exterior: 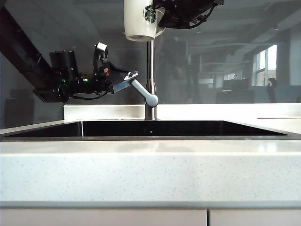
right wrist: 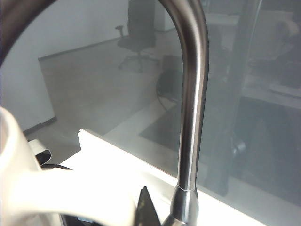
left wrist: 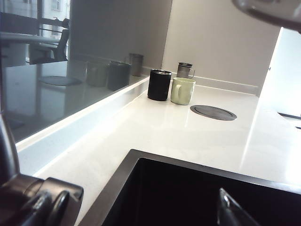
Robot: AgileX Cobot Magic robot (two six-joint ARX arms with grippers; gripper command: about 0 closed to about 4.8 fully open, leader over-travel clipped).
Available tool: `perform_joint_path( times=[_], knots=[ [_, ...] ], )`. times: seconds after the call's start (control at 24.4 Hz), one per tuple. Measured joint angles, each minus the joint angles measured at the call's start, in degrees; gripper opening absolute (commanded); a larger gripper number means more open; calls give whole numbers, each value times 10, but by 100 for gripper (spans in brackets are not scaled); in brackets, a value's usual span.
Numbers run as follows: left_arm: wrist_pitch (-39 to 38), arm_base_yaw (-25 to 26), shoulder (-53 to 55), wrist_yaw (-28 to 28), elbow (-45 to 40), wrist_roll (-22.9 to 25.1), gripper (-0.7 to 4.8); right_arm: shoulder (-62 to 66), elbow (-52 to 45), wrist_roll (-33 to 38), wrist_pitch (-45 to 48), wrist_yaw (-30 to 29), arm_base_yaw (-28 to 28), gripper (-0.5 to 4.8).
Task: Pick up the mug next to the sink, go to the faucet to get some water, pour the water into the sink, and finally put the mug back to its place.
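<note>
In the exterior view the white mug (exterior: pixel 140 21) with the green logo hangs upright at the top edge, in front of the faucet (exterior: pixel 150 70). My right gripper (exterior: pixel 161 19) is shut on its handle side. The right wrist view shows the mug (right wrist: pixel 42 197) close up beside one dark fingertip (right wrist: pixel 146 209), with the faucet's (right wrist: pixel 192 117) curved neck just behind; my right gripper (right wrist: pixel 140 213) is partly hidden by the mug. My left gripper (exterior: pixel 129 81) stands open at the tip of the faucet's lever handle (exterior: pixel 143 92), above the sink (exterior: pixel 150 128). The left wrist view shows my left gripper (left wrist: pixel 136 211) with white counter and part of the dark sink (left wrist: pixel 188 197) between its fingers.
Far along the counter (left wrist: pixel 155 127) stand a black mug (left wrist: pixel 159 85), a pale green mug (left wrist: pixel 182 91) and a steel cup (left wrist: pixel 185 69), with a dark round disc (left wrist: pixel 213 112) beside them. A glass panel (left wrist: pixel 56 84) runs along the back of the counter.
</note>
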Motion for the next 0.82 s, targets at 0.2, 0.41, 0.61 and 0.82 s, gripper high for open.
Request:
perform_joint_path(
  times=[0.2,0.41,0.61,0.82],
  knots=[
    [0,-3,0,-24,0,5,479,0,0,0,0,0,0,-8],
    [0,-3,0,-26,0,5,479,0,0,-1,0,0,0,-8],
    [0,-3,0,-26,0,5,479,0,0,-1,-5,0,0,-8],
    [0,-3,0,-26,0,12,479,0,0,-2,-7,0,0,-8]
  ],
)
